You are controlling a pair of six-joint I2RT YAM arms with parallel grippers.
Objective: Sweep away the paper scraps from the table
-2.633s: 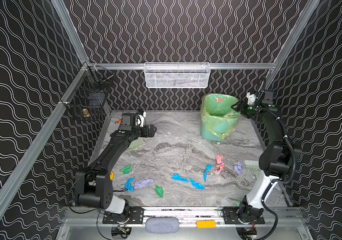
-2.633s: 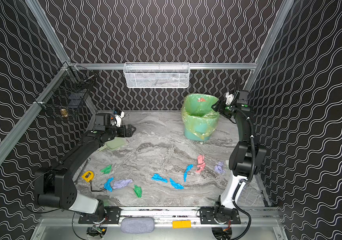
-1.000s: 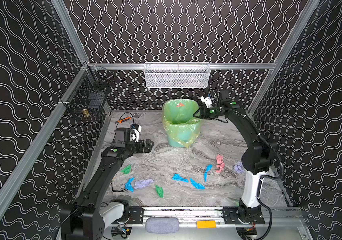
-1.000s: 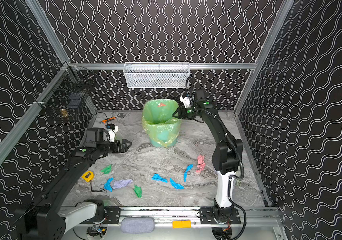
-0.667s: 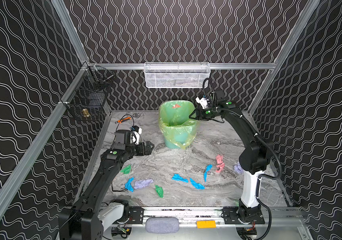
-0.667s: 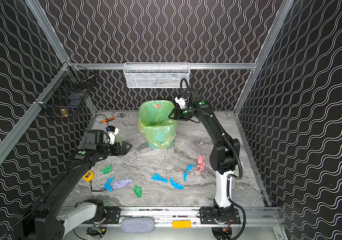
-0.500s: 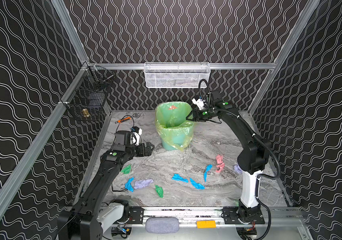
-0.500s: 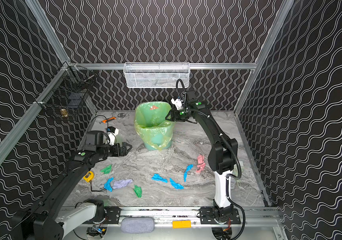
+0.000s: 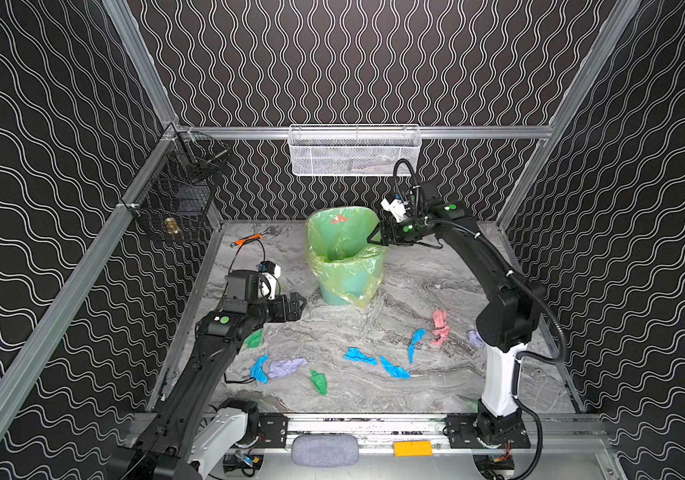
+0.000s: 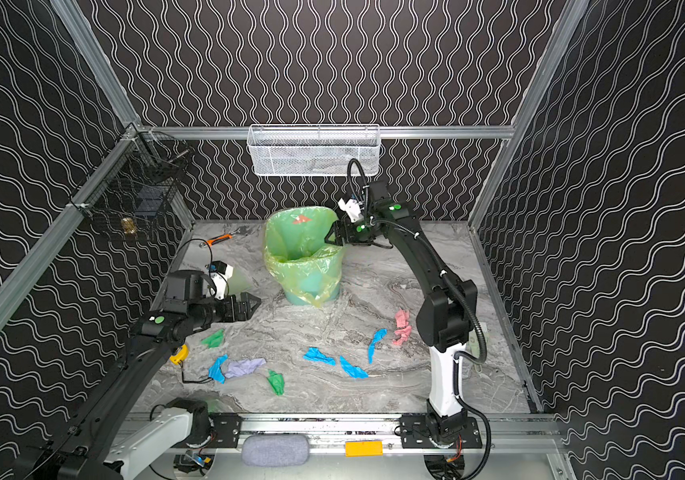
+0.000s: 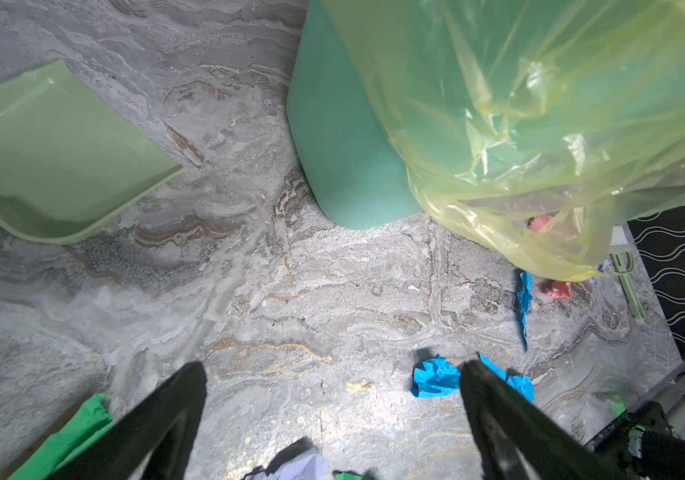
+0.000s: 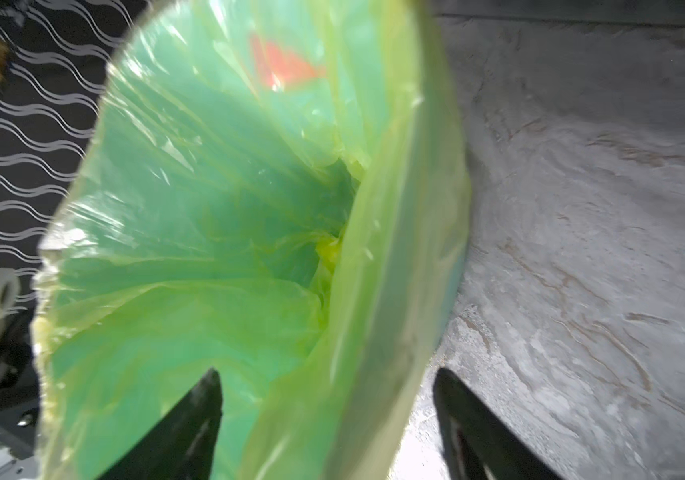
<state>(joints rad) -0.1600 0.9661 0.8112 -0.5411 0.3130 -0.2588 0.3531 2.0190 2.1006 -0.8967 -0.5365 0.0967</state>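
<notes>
Hardly begun, with paper scraps (image 9: 359, 356) strewn over the table (image 9: 415, 270), dustpan (image 11: 54, 158) untouched, left gripper (image 9: 301, 301) spread empty, right gripper (image 9: 374, 234) spread astride the bag-lined bin (image 9: 345, 282) rim.

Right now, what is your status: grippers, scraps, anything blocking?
Left gripper open, empty. Right gripper open astride bin rim. Scraps loose on table. Tape measure lies near some.

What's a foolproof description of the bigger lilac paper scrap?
From the green-bagged bin on the table, come toward the front rail, left of centre. The lilac scrap lies beside a blue scrap, a dark green scrap to its right. The other lilac bit, on the right side, is smaller.
</notes>
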